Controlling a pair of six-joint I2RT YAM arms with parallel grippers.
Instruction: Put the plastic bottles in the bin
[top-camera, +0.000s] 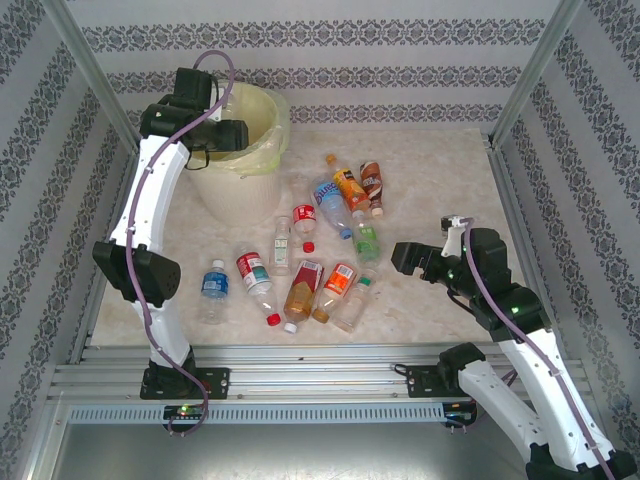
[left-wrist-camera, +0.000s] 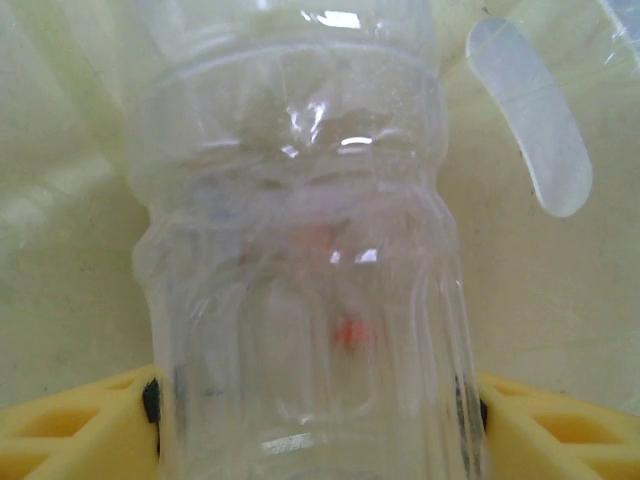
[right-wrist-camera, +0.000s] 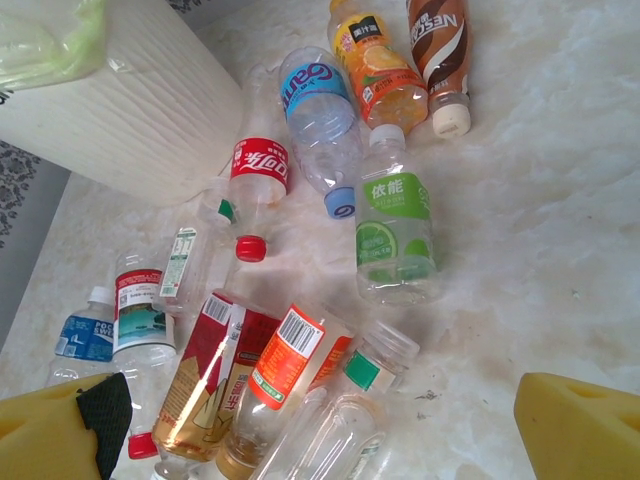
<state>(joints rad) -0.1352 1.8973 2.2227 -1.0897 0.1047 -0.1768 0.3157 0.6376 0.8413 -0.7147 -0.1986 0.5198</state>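
Observation:
My left gripper (top-camera: 232, 135) hangs over the mouth of the bin (top-camera: 255, 165), a white bucket lined with a pale yellow-green bag (left-wrist-camera: 60, 200). Its yellow fingers (left-wrist-camera: 80, 430) press both sides of a clear plastic bottle (left-wrist-camera: 300, 250), which stands over the bag. Several plastic bottles lie on the table between the arms, among them a blue-labelled one (top-camera: 214, 285), a red-labelled tea bottle (right-wrist-camera: 205, 370) and a green lime one (right-wrist-camera: 395, 230). My right gripper (top-camera: 400, 255) (right-wrist-camera: 320, 425) hovers open to their right, nothing between its fingers.
The bin's ribbed white wall (right-wrist-camera: 130, 110) stands just behind the leftmost bottles. Orange (top-camera: 350, 188) and brown (top-camera: 372, 185) bottles lie furthest back. Bare marble table (right-wrist-camera: 560, 250) spreads to the right of the pile. Metal frame posts and patterned walls enclose the table.

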